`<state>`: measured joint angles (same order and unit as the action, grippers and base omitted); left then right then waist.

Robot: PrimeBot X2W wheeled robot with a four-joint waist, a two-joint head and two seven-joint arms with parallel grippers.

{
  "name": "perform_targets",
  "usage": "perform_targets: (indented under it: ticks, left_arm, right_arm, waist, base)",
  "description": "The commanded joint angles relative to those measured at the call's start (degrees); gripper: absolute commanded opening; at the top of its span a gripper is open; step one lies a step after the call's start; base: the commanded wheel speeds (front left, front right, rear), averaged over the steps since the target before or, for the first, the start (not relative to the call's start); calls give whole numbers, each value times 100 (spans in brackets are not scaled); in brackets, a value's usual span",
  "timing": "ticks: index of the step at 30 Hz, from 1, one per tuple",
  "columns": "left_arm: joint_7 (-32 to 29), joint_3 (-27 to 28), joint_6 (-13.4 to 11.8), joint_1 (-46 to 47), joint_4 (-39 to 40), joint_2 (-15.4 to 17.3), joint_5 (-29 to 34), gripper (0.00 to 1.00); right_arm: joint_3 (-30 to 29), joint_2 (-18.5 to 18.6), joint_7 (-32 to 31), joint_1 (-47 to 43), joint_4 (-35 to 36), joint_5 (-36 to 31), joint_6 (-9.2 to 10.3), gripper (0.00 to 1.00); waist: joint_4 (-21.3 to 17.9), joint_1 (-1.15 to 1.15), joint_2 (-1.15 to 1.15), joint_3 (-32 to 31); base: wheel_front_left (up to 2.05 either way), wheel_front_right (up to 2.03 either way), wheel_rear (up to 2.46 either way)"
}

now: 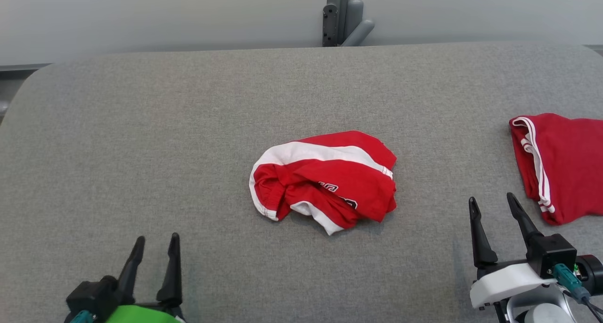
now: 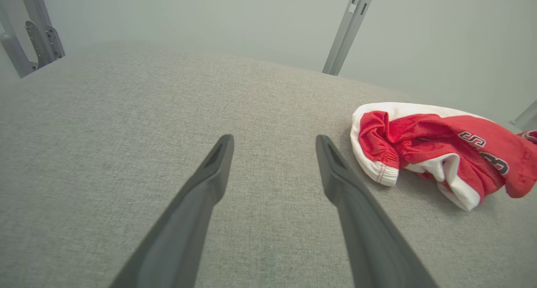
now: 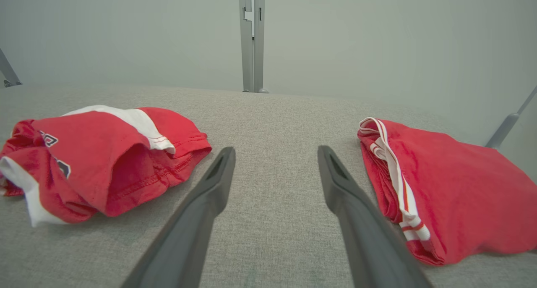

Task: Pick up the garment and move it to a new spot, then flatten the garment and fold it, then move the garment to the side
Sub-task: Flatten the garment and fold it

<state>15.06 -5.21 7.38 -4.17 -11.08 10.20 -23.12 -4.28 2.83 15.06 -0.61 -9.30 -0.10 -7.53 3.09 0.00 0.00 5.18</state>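
Note:
A crumpled red and white garment (image 1: pixel 325 179) with dark lettering lies bunched in the middle of the grey table (image 1: pixel 188 125). The left wrist view has it at the right (image 2: pixel 436 149), and the right wrist view at the left (image 3: pixel 100 158). My left gripper (image 1: pixel 158 243) hovers open near the front left, well short of the garment, fingers apart with nothing between them (image 2: pixel 275 143). My right gripper (image 1: pixel 492 201) is open at the front right, between the crumpled garment and a second red piece (image 3: pixel 277 153).
A second red garment (image 1: pixel 563 165) with white side stripes lies folded at the table's right edge, close to my right gripper (image 3: pixel 440 187). A grey metal post (image 1: pixel 341 14) stands behind the table's far edge. Bare grey cloth surrounds the crumpled garment.

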Motion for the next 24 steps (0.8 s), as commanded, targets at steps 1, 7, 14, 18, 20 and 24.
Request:
perform_targets:
  ticks: [1, 7, 14, 18, 20, 24]
  left_arm:
    - [12, -269, 15, 246, -155, 10, -407, 100]
    - [-516, -1045, 15, 903, -579, -38, -1773, 100]
    - [-991, -1672, 16, 1505, -829, -123, -2876, 100]
    - [-1256, -1868, 15, 1684, -1034, -85, -3347, 100]
    - [-1319, -1941, 16, 1773, -1110, -73, -3489, 100]
    - [-1310, -2046, 16, 1904, -1168, -61, -3799, 100]
  right_arm:
    - [0, 13, 14, 96, 39, -26, 9, 100]
    - [-2, 13, 14, 214, 92, -54, 10, 100]
    - [-12, 11, 14, 342, 84, -50, 9, 100]
    - [-24, 11, 14, 387, 83, -40, 9, 100]
    - [-26, 11, 14, 420, 88, -33, 9, 100]
    - [-14, 13, 14, 443, 95, -28, 9, 100]
  waist:
    - [-61, 0, 0, 118]
    - [-199, 0, 0, 373]
    - [-375, 0, 0, 643]
    - [-466, 0, 0, 737]
    - [-496, 0, 0, 769]
    - [-543, 0, 0, 820]
  base:
    - [0, 0, 0]
    - [0, 0, 0]
    - [0, 0, 0]
    - [0, 0, 0]
    - [0, 0, 0]
    - [0, 0, 0]
